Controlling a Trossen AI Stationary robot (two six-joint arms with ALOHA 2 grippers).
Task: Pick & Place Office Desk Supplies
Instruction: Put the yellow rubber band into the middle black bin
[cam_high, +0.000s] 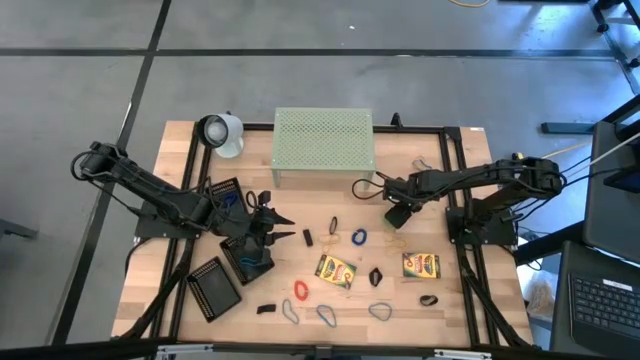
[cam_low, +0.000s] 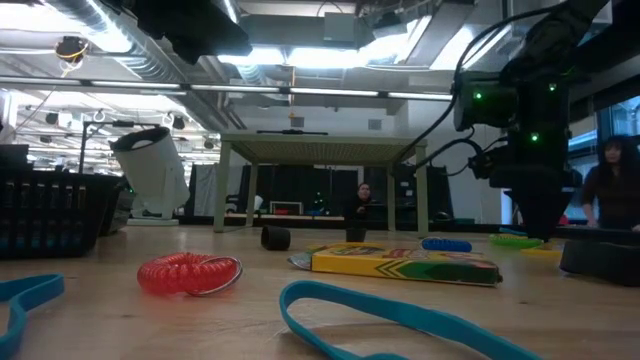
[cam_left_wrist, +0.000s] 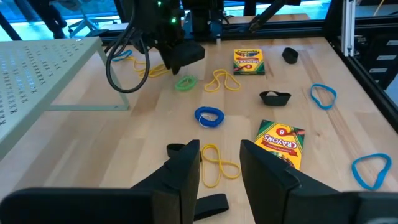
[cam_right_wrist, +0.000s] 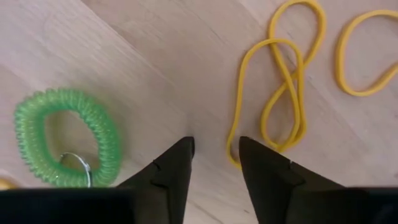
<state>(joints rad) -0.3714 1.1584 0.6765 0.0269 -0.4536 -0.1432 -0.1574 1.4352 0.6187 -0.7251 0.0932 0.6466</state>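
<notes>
The supplies lie scattered on the wooden table: two crayon boxes (cam_high: 336, 269) (cam_high: 421, 265), a blue coil (cam_high: 358, 237), a red coil (cam_high: 300, 290), blue bands (cam_high: 380, 311), black clips (cam_high: 375, 276). My right gripper (cam_right_wrist: 216, 149) points down, open, low over the table between a green coil with a key ring (cam_right_wrist: 65, 137) and a twisted yellow band (cam_right_wrist: 280, 93); the band's near end is between its fingers. My left gripper (cam_left_wrist: 221, 165) hangs open above the table at centre left, pointing toward a yellow band (cam_left_wrist: 214, 167) and a black clip (cam_left_wrist: 211, 205).
A pale-green perforated stand (cam_high: 323, 140) sits at the far middle, with a white cup (cam_high: 220, 133) to its left. Black mesh trays (cam_high: 214, 287) (cam_high: 245, 258) lie by the left arm. A second yellow band (cam_right_wrist: 367, 50) lies beyond the twisted one.
</notes>
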